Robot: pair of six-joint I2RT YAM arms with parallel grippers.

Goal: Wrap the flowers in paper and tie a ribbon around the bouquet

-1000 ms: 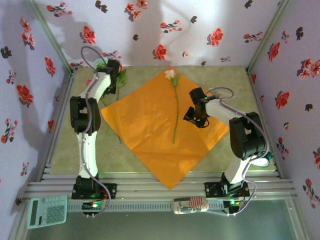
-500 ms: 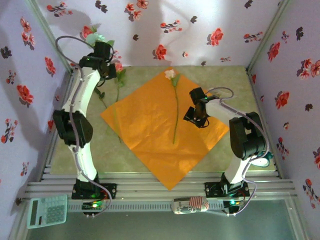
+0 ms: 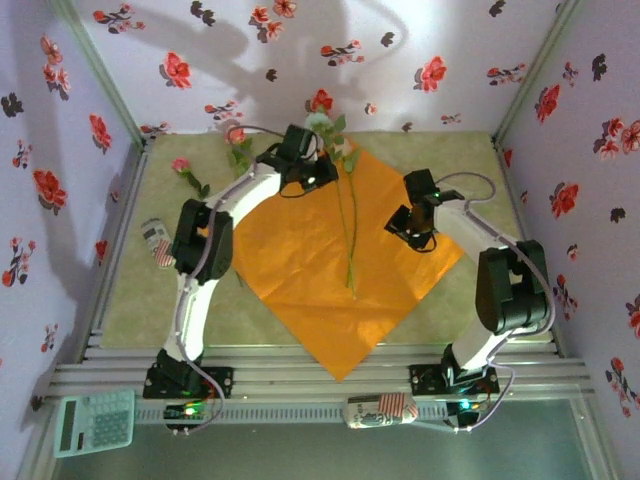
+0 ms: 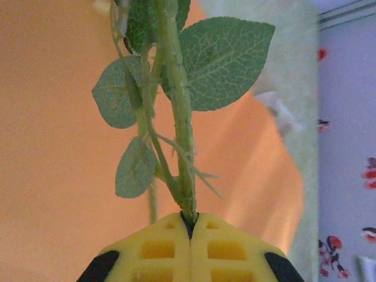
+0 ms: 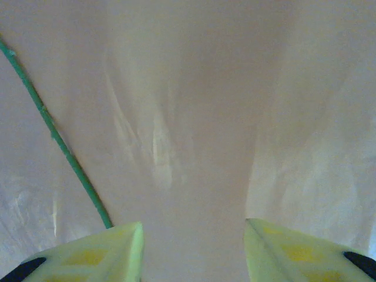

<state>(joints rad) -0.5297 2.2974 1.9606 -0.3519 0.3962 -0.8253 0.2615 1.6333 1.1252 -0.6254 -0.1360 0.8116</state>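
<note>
**Operator:** How is the large sheet set, and why?

**Technician:** The table (image 3: 125,300) carries the paper (image 3: 290,250), flat and turned with one corner toward the arms. This probably gives the stems the longest diagonal to lie along and leaves the side corners free for folding.

**Operator:** Where are the flowers?

**Technician:** The first flower (image 3: 351,235) lies on the sheet along that diagonal, bloom toward the far corner. The second flower (image 3: 318,125) is carried above the far corner, just beside the first. The remaining flowers (image 3: 183,167) lie at the far left, near the sheet's left corner.

**Operator:** What is the jaw condition?

**Technician:** The left gripper (image 3: 316,172) is fully closed on the stem (image 4: 181,129) of the second flower, below the leaves. That grip likely keeps the bloom end free for laying alongside the first. The right gripper (image 3: 413,226) stands about half open and holds nothing. It hovers over the right part of the sheet, with the lying stem off to one side of its fingers. That position seems chosen to stay clear of the placement.
</note>
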